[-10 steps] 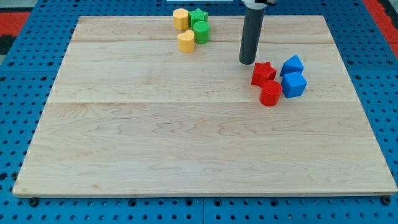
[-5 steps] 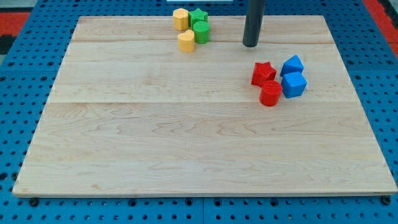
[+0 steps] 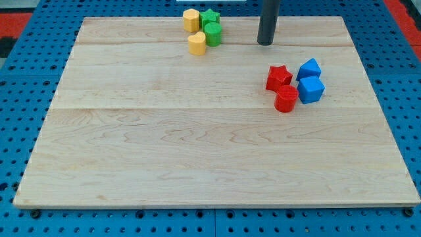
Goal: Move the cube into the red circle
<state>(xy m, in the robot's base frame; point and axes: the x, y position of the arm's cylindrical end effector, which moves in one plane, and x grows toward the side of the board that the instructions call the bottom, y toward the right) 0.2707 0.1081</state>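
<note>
On the table's far side, my tip sat well clear of the blocks, touching nothing; no hand fitted. Blue cube sat right, touching the red cylinder, probably awaiting a far-right approach.

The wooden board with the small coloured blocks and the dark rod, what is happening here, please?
A robot arm's dark rod stands on the wooden board, my tip near the view's top, touching no block. Below it, to the view's right, the blue cube already sits against the red round block, beside a red star block and another blue block. Yellow and green blocks cluster at the view's top.
</note>
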